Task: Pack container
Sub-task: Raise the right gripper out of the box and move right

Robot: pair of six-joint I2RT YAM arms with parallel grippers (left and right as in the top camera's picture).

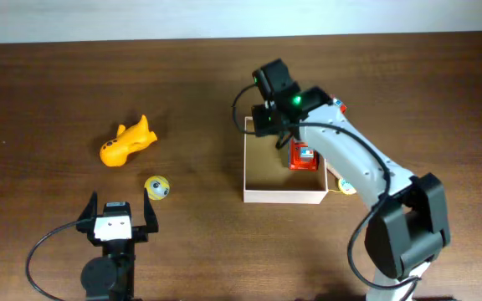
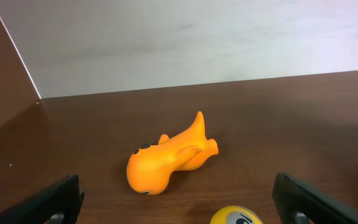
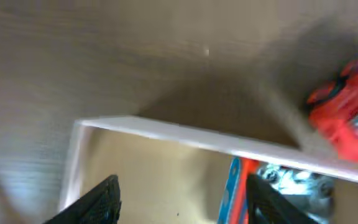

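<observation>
Hovering over one corner of the container (image 1: 283, 198), right gripper (image 3: 179, 198) spread, empty; left gripper (image 1: 121, 206) splayed wide near yellow ball (image 1: 157, 187)

container (image 1: 283, 197): 1
orange toy (image 1: 126, 142): 1
yellow ball (image 1: 157, 187): 1
rattle drum: 1, half hidden by an arm
red toys (image 1: 304, 156): 2, 1 only a blur
robot arms (image 1: 358, 163): 2
grippers (image 1: 120, 209): 2
table (image 1: 48, 92): 1
</observation>
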